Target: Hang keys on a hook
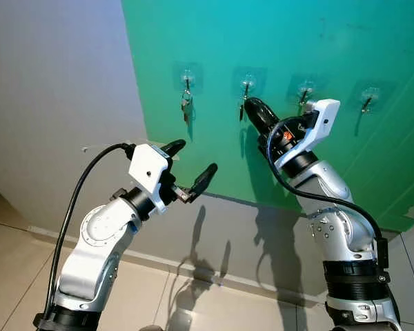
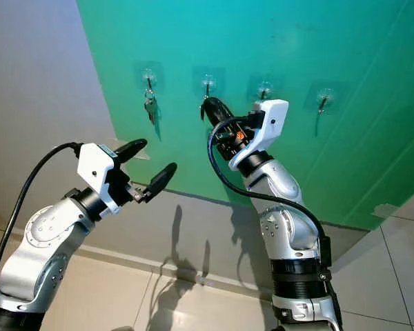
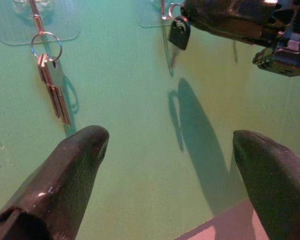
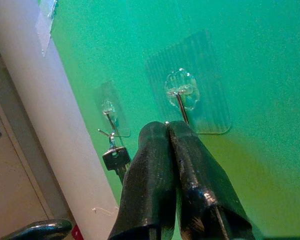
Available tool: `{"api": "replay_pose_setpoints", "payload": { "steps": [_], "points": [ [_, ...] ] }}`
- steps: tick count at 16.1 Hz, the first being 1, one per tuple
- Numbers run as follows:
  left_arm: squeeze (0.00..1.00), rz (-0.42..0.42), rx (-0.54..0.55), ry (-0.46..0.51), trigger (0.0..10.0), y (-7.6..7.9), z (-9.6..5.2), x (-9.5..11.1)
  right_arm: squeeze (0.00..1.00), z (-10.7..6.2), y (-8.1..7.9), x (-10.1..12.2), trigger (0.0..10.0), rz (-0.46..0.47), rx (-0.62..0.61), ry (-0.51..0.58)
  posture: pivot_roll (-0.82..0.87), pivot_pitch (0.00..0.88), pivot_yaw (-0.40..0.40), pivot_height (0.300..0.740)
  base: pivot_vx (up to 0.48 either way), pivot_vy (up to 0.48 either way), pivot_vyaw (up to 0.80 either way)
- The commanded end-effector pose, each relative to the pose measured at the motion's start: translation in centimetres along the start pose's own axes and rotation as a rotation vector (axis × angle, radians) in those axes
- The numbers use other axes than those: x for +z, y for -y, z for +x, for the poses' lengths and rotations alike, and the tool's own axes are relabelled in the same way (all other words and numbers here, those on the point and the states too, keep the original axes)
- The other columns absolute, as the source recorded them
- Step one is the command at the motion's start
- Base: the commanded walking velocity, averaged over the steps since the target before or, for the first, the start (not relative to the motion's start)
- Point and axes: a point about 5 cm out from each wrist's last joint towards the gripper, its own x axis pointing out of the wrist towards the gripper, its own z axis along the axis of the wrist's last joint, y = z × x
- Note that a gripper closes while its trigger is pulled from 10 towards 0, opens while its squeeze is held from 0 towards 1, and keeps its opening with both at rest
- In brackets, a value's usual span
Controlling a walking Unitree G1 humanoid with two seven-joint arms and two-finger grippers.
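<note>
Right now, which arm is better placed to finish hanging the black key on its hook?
The right. The right gripper is shut with its tips up at the second hook, where the black key dangles. The left gripper is open, lower and apart from the hooks.

Four hooks sit in one row on the green wall. Two of them carry keys. One has a silver bunch on a single ring; how many keys are in it cannot be told. The other has one black key. The other two hooks are bare. There are two silver arms, one left tool and one right tool, each with two black fingers. Two black cables show, one per arm.
</note>
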Motion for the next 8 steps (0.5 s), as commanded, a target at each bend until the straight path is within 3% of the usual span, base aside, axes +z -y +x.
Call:
{"api": "replay_pose_setpoints", "payload": {
  "steps": [1, 8],
  "points": [
    [0.0, 0.005, -0.016, 0.006, 10.0, 0.11, 0.31, 0.22, 0.0, 0.45, 0.09, 0.58, 10.0, -0.017, -0.007, 0.005, 0.0, 0.0, -0.001, 0.74, 0.0, 0.0, 0.0],
    [0.0, 0.003, -0.021, 0.005, 10.0, 0.22, 0.05, 0.2, 0.0, 0.8, 0.38, 0.93, 10.0, -0.007, -0.013, 0.026, 0.01, 0.0, -0.009, 0.74, 0.0, 0.0, 0.0]
  ]
}}
